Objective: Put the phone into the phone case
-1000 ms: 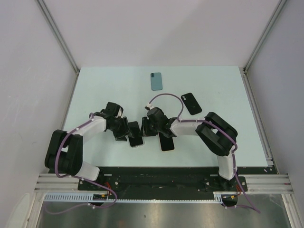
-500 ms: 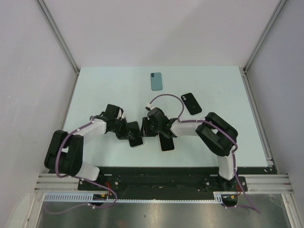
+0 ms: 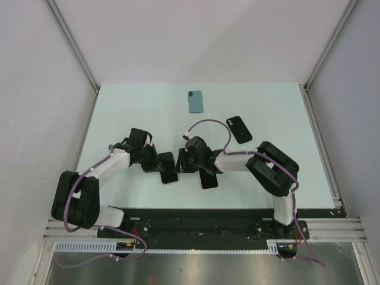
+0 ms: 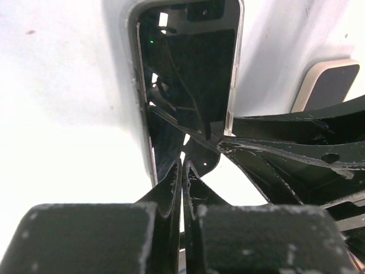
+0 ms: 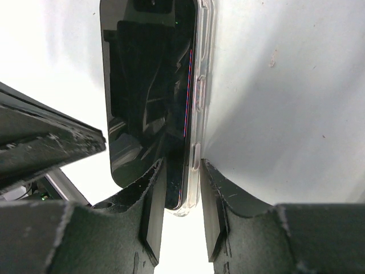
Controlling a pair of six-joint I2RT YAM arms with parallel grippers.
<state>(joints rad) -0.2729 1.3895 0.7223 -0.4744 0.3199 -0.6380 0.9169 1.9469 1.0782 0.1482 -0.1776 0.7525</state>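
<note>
Nearest the bases, a second phone (image 3: 208, 179) lay flat, partly beneath the right arm. Just beyond it, the phone (image 3: 169, 168) lay screen-up on the table (image 3: 119, 113), between both grippers.

Left gripper (image 4: 181, 165): fingers pressed together, tips at the phone's near end.

Right gripper (image 5: 182, 168): part open, astride the phone's near corner and the rim of the clear phone case (image 5: 203, 85) that ran along that long edge.

Open tabletop lay to the left and beyond. Farther out were a black handset (image 3: 239, 129), then a teal handset (image 3: 195, 101), well apart and short of the far edge.
</note>
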